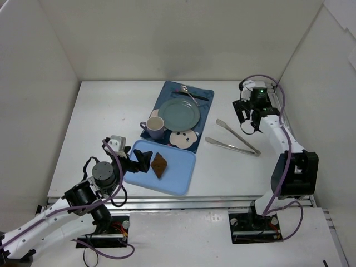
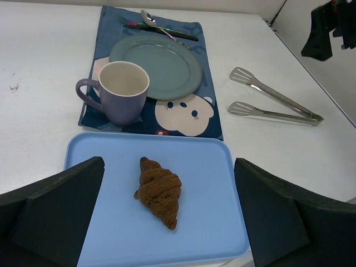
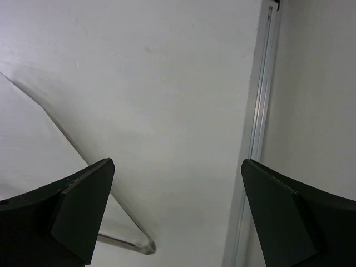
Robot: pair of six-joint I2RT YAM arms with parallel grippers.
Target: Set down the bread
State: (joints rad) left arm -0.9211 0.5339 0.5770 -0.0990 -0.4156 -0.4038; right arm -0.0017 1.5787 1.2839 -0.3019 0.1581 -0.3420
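Note:
The bread (image 1: 159, 165) (image 2: 159, 191), a small dark brown croissant-like piece, lies on a light blue tray (image 1: 181, 172) (image 2: 217, 222) at the near middle of the table. My left gripper (image 1: 142, 161) (image 2: 168, 166) is open at the tray's left side. Its dark fingers (image 2: 67, 206) stand wide on either side of the bread without touching it. At the far right, my right gripper (image 1: 248, 117) (image 3: 178, 164) hangs open above the table with nothing between its fingers.
Behind the tray, a blue placemat (image 1: 207, 99) (image 2: 208, 83) carries a teal plate (image 1: 178, 113) (image 2: 158, 65), a purple mug (image 1: 154, 127) (image 2: 122, 92), a printed bear face and a spoon (image 1: 189, 92) (image 2: 161, 28). Metal tongs (image 1: 233, 139) (image 2: 278, 105) (image 3: 133, 245) lie to its right.

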